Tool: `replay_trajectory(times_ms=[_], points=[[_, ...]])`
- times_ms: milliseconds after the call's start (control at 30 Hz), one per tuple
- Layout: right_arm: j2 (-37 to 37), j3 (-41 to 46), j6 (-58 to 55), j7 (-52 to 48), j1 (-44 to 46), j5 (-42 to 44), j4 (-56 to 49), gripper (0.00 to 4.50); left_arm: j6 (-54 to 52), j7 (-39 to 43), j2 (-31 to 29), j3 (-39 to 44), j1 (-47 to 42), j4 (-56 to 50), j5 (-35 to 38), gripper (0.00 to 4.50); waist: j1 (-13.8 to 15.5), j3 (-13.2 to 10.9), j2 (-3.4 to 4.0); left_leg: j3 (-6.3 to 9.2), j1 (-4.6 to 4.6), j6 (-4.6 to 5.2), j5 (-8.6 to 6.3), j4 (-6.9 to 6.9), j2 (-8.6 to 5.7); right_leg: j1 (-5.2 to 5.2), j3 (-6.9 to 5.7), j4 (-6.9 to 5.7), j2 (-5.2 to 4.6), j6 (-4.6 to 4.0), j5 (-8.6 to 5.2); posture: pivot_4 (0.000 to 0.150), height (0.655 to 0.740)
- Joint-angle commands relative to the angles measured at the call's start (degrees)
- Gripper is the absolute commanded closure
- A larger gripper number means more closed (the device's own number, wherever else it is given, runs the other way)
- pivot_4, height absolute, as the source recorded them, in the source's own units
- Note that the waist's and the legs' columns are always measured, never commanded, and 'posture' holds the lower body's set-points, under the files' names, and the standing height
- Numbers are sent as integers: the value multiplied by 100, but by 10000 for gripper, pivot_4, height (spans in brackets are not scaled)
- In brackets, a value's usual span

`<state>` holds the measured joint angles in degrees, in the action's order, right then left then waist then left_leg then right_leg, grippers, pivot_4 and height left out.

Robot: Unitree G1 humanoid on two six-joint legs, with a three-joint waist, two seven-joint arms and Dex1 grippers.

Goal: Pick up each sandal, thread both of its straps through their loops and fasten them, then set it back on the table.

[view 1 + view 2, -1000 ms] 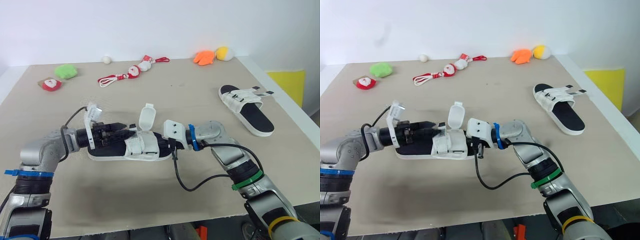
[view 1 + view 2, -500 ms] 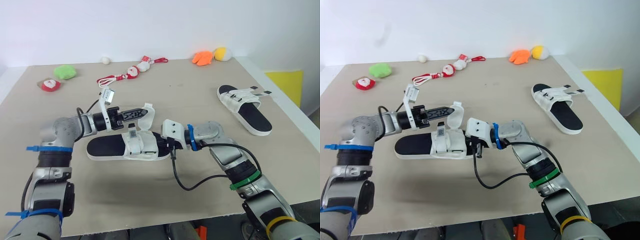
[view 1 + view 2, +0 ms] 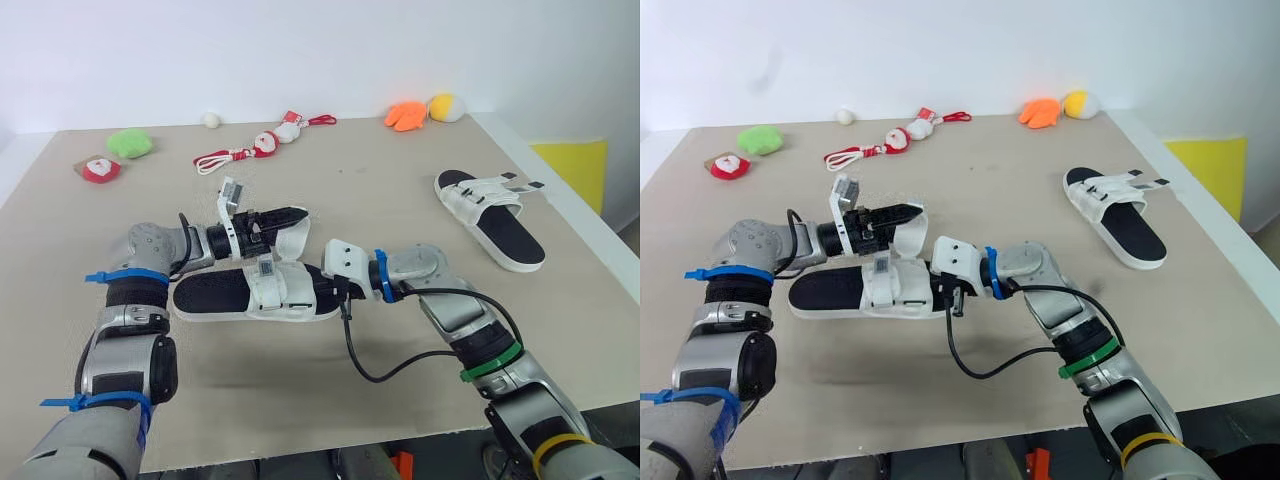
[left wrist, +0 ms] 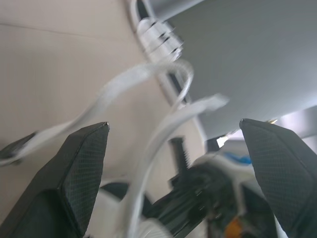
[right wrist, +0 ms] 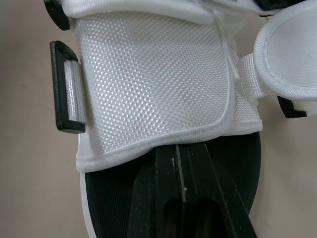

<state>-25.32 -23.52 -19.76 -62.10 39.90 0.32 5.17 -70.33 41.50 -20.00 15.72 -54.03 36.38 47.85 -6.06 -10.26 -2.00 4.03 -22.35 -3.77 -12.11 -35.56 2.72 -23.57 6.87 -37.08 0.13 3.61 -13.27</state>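
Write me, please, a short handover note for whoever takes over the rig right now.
Left gripper: open, at the near sandal's raised strap.
Right gripper: shut, tips tucked under that sandal's upper, on its footbed.
Near sandal lies on the table. Far sandal lies to the right, strap ends loose.
Done: one strap of the near sandal threaded through its loop and folded back over the upper.
Left: thread and fasten both sandals' remaining straps.

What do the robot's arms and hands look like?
Both arms are silver-grey with white wrist mounts; the left hand and right hand are black. Blue bands mark the left arm; blue, green and yellow bands and a looping black cable mark the right arm.
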Motion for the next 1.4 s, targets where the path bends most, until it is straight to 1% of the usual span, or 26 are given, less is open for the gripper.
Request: replay_trajectory(times_ms=[33, 167, 333, 400, 433, 500, 600, 700, 800, 900, 933, 967, 1033, 1233, 1400], points=[[-55, -106, -176, 90, -185, -160, 97, 45000, -205, -227, 163, 611, -227, 127, 366, 1198, 2, 0, 0, 0, 0, 0, 0, -1, 0, 1, -1, 0, -1, 0, 0, 1500, 7400], [-71, -114, -194, 84, -223, -161, 58, 45000, -339, -383, 269, 759, -63, -92, 413, 1198, 3, 0, 0, 2, -1, -1, 0, 0, 0, 0, -2, 0, -1, 3, -2, 1500, 7400], [-78, -112, -177, 70, -208, -163, 76, 45000, -354, -630, 342, 1066, -12, -90, 496, 1198, 3, 0, 0, 2, -1, -2, 1, 0, -1, 2, -3, 0, -2, 4, -2, 1500, 7400], [-83, -117, -177, 61, -211, -161, 62, 45000, -375, -629, 315, 1071, 67, -311, 504, 1198, 4, 0, 0, 3, -1, -2, 1, 0, -1, 1, -4, 0, -2, 4, -2, 1500, 7400], [-83, -119, -181, 55, -210, -158, 59, 45000, -385, -604, 261, 1056, 135, -480, 515, 1198, 2, 0, 0, 3, -1, -2, 1, 0, -1, 1, -4, 0, -2, 4, -2, 1500, 7400], [-101, -124, -179, 33, -213, -159, 55, 45000, -67, -280, -20, 664, 503, -1204, 287, 1198, 2, 0, 0, 3, -1, -3, 1, 1, -1, 1, -4, 0, -3, 5, -3, 1500, 7400], [-131, -134, -149, 2, -210, -161, 74, 45000, 281, 200, -461, 348, 930, -1833, 132, 1198, -16, -2, 3, 2, 2, -10, 2, 12, 0, -4, -1, 0, -3, 5, -5, 1500, 7400], [-135, -145, -107, -24, -189, -164, 113, 45000, 1221, 755, -837, -114, 1329, -2238, -370, 1198, 27, -2, 3, 12, 1, -15, 4, 16, 2, -2, -15, -3, -3, 2, -11, 1500, 7400], [-103, -165, -73, -45, -167, -154, 122, 45000, 2147, 987, -924, -191, 1387, -2051, -771, 1198, 43, -1, 2, 12, 2, -22, 8, 9, -4, 9, -19, -1, -13, -2, -11, 1500, 7400], [-82, -165, -33, -47, -144, -157, 154, 45000, 3530, 1130, -983, -791, 1408, -1694, -1755, 1198, 45, -1, 2, 11, 3, -24, 11, 3, -4, 9, -19, 0, -14, -6, -8, 1500, 7400], [-82, -169, -8, -56, -139, -159, 165, 45000, 4269, 1180, -1001, -1159, 1406, -1493, -2287, 1198, 48, -1, 2, 11, 4, -24, 12, 4, -4, 10, -19, 0, -13, -7, -8, 1500, 7400], [-83, -171, 8, -63, -136, -158, 172, 45000, 4737, 1244, -1000, -1400, 1388, -1323, -2619, 1198, 53, -1, 3, 11, 5, -23, 12, 5, -4, 10, -20, -1, -12, -7, -7, 1500, 7400], [-83, -165, 32, -68, -126, -152, 176, 45000, 5427, 1396, -931, -1735, 1266, -894, -3055, 1198, 51, -1, 3, 11, 4, -23, 12, 6, -4, 8, -19, 0, -12, -7, -7, 1500, 7400], [-92, -133, 20, -75, -120, -141, 140, 45000, 5998, 1662, -585, -1775, 628, 344, -3261, 1198, 50, -1, 2, 11, -9, -18, 9, 6, -3, -2, -21, -1, -10, -9, -9, 1500, 7400], [-116, -109, -3, -58, -150, -137, 92, 45000, 6152, 1980, -346, -1775, 220, 916, -3319, 1198, 47, -1, 3, 11, -9, -16, 8, 6, -3, 0, -21, -1, -10, -6, -11, 1500, 7400]])
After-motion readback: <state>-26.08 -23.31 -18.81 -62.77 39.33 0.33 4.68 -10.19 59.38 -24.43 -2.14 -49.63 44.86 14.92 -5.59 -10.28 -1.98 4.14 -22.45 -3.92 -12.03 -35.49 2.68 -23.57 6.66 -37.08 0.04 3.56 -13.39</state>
